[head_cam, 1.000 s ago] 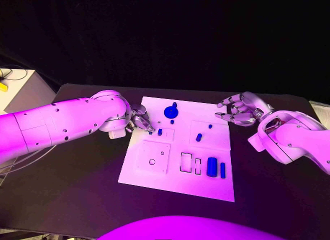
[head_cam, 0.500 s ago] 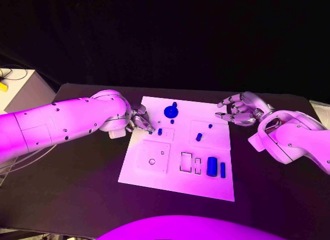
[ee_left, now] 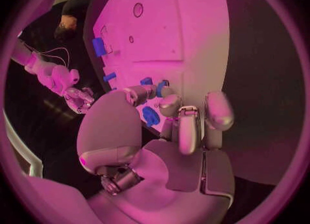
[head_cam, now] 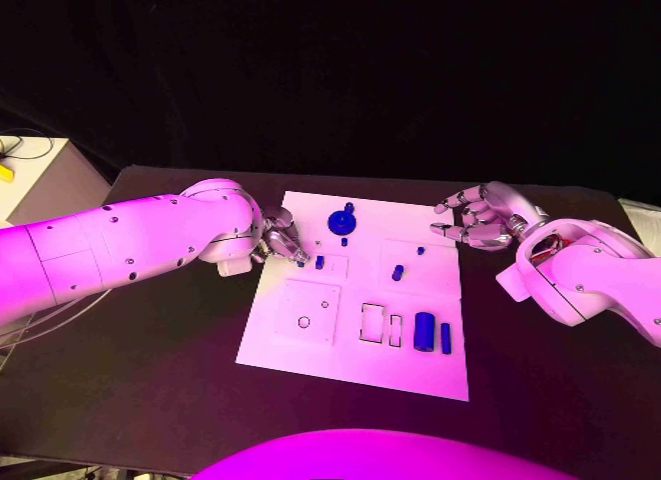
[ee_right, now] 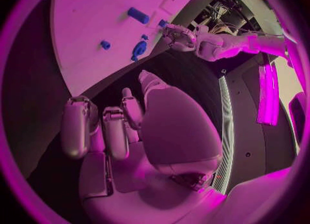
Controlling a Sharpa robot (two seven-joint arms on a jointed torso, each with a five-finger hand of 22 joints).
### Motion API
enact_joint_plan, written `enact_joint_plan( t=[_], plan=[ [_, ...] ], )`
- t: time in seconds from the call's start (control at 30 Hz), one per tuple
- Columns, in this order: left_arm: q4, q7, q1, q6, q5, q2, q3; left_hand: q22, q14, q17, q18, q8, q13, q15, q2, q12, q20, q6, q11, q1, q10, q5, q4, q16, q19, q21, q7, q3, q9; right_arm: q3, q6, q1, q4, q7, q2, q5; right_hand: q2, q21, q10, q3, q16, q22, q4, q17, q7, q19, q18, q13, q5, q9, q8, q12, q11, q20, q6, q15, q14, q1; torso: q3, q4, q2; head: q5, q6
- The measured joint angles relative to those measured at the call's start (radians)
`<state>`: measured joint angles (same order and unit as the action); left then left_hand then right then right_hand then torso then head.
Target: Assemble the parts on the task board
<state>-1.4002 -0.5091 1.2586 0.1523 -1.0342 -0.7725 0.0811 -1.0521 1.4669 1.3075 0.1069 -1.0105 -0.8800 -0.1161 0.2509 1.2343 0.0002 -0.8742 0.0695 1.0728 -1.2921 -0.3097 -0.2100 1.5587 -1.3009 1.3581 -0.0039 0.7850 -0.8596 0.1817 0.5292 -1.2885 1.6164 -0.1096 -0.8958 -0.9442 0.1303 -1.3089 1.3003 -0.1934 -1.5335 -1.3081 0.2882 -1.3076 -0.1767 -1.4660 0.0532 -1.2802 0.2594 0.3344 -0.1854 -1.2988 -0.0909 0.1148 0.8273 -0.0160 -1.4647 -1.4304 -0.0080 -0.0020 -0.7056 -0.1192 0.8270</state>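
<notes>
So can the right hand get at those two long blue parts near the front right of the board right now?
Probably yes. The right hand hovers off the task board's far right edge holding nothing, and the two long blue parts lie uncovered on that same side, nearer the robot. The left hand is across the board, out of the way.

Head view overhead; both wrist views sharing the task board (head_cam: 362, 290).

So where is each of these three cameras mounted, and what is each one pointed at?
Head view: on the robot's head, looking down at the task board; both arms reach in.
Left wrist view: behind the left hand, facing the board's blue parts.
Right wrist view: behind the right hand, beside the board.
Shared: all three show the board; each wrist view catches the other hand across it.
</notes>
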Motion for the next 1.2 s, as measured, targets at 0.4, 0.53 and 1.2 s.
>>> enact_joint_plan(
  t=[0.4,0.53,1.2],
  plan=[
    [-0.009,0.000,0.000,0.003,-0.029,-0.005,0.000,-0.006,0.000,0.000,0.000,0.000,-0.003,0.000,0.000,0.000,-0.004,0.000,0.000,0.000,0.000,0.000,0.000,0.000,-0.004,0.004,0.000,0.000,-0.001,0.000,0.000,0.000,-0.001,0.000,0.000,0.000,0.000,0.000,0.000,0.000,0.000,0.000,0.000,0.000,0.000,0.000,0.000,0.000,0.000,0.000,0.000,0.000,0.000,0.000,0.000,0.000,0.000,0.000,-0.0004,0.0001,0.001,0.000,0.002],
    [-0.010,0.001,-0.001,0.004,-0.036,-0.005,0.001,-0.007,0.000,0.000,0.000,0.006,-0.004,0.000,0.000,0.000,-0.004,0.000,0.000,0.000,0.000,0.002,-0.003,0.000,-0.004,0.004,0.000,0.003,0.000,0.000,0.000,0.000,-0.001,0.000,0.000,0.000,0.000,0.000,0.000,0.000,0.000,0.000,0.000,0.000,0.000,0.000,0.000,0.000,0.000,0.000,0.000,0.000,0.000,0.000,0.000,0.000,0.000,0.000,-0.0003,0.0001,0.000,-0.001,0.002],
    [-0.008,0.000,-0.002,0.003,-0.039,-0.001,0.001,-0.012,0.000,0.000,0.000,0.006,-0.007,0.000,-0.011,0.000,0.000,-0.007,0.000,-0.011,-0.008,0.005,-0.003,0.000,-0.007,0.008,0.003,0.003,-0.009,0.000,0.000,0.001,-0.001,0.000,0.000,0.000,0.000,0.000,0.000,0.000,0.000,0.000,0.000,0.000,0.000,0.000,0.000,0.000,0.000,0.000,0.000,0.000,0.000,0.000,0.000,0.000,0.000,0.000,0.0002,-0.0001,0.000,-0.001,-0.001]
  ],
)
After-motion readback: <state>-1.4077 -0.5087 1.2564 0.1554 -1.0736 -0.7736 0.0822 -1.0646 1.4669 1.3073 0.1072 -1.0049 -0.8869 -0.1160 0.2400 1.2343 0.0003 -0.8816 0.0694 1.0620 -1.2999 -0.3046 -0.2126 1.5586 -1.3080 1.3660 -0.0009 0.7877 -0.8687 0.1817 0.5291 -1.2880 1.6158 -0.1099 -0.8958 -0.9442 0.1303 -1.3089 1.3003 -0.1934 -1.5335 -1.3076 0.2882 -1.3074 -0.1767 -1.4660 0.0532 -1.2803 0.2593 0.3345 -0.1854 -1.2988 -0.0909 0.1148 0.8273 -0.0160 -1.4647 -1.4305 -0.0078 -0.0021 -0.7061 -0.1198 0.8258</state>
